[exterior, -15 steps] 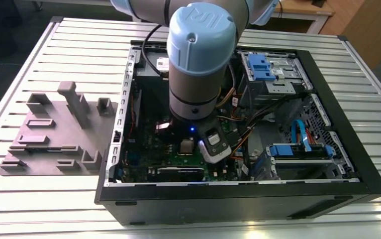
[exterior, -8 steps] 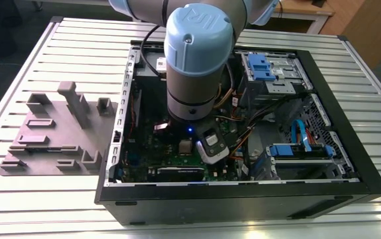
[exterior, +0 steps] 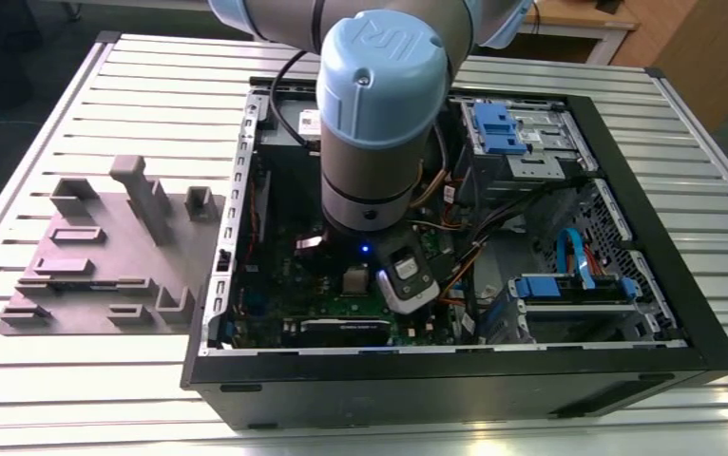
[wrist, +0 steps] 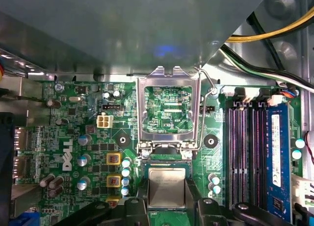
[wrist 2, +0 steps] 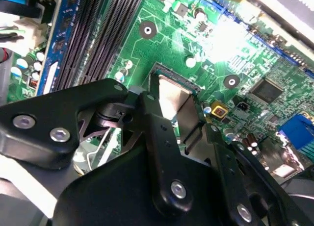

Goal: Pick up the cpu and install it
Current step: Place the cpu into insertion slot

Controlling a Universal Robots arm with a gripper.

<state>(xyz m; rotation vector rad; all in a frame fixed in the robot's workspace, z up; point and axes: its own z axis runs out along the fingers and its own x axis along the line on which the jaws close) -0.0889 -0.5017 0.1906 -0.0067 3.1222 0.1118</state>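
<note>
The cpu [wrist: 167, 187] is a small silvery square chip, and my gripper [wrist: 167, 202] is shut on it with a black finger on each of two opposite sides. It sits low over the green motherboard [wrist: 73, 138], at the socket's seat just beside the raised metal load frame [wrist: 169, 111], which stands open. In the second wrist view the cpu [wrist 2: 172, 94] shows between the black fingers [wrist 2: 156, 123], with the socket's edge around it. In the exterior view the gripper [exterior: 367, 281] is down inside the open computer case [exterior: 466, 361].
Memory slots [wrist: 243, 152] and a blue memory stick [wrist: 275, 157] run beside the socket. Yellow and black cables [wrist: 265, 37] cross the case near it. Grey drive cages [exterior: 510, 128] with blue latches fill the case's right side in the exterior view. A grey plastic tray [exterior: 86, 256] lies on the slatted table at the exterior view's left.
</note>
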